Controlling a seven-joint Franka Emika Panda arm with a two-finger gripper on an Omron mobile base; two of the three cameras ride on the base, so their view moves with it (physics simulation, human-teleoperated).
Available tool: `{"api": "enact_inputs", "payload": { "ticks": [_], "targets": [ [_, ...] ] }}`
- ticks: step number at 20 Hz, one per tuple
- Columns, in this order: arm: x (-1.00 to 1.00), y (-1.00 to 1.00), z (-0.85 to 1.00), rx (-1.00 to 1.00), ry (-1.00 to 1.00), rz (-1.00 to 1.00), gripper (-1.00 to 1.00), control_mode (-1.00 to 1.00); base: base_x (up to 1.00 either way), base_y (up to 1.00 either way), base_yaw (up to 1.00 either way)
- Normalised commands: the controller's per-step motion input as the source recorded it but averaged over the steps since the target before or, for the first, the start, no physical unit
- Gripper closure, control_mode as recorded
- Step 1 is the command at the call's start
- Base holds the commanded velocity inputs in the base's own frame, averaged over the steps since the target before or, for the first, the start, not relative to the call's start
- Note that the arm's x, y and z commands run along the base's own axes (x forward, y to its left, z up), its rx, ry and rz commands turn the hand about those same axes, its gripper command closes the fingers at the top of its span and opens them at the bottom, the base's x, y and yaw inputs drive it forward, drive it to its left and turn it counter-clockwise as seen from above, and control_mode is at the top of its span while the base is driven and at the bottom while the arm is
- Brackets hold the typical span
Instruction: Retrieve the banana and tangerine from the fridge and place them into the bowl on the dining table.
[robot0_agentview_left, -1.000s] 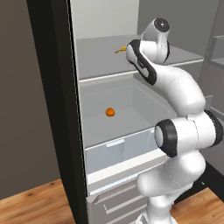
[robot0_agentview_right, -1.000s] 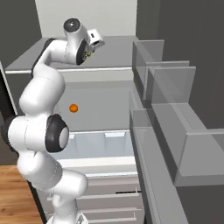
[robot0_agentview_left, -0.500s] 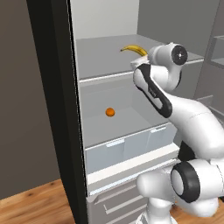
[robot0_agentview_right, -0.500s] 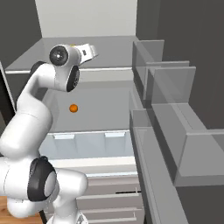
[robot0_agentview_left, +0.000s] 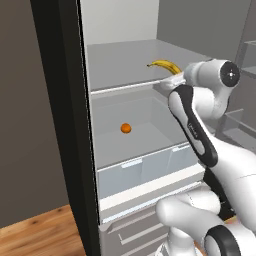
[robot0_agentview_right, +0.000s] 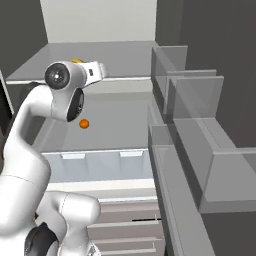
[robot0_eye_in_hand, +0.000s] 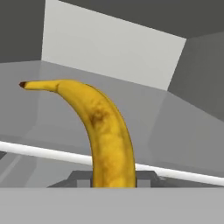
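Inside the open fridge (robot0_agentview_left: 65, 125), my arm has swung rightward and my claw (robot0_agentview_left: 170, 82) is pinching the banana (robot0_eye_in_hand: 103, 135) above the upper shelf's front edge (so one fruit is secured). Its long axis runs away from me, tip curving left. The tangerine (robot0_agentview_left: 126, 128) waits below.

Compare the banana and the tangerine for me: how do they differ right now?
The banana is long, curved and yellow with a dark tip; the tangerine is a small orange ball. The banana is up at the upper shelf's front edge, by the robot's hand; the tangerine sits alone on the shelf below. The banana looms close in the hand view; the tangerine lies clear of the arm. Both are inside the open fridge.
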Motion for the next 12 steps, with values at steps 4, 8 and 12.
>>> {"api": "enact_inputs", "payload": {
  "ticks": [4, 8, 12],
  "targets": [
    [-0.31, 0.00, 0.00, 0.00, 0.00, 0.00, 1.00, 1.00, -0.37, 0.00, 0.00],
    [0.00, 0.00, 0.00, 0.00, 0.00, 0.00, 1.00, 1.00, -0.98, 0.00, 0.00],
    [0.00, 0.00, 0.00, 0.00, 0.00, 0.00, 1.00, 1.00, -1.00, 0.06, 0.00]
  ]
}}
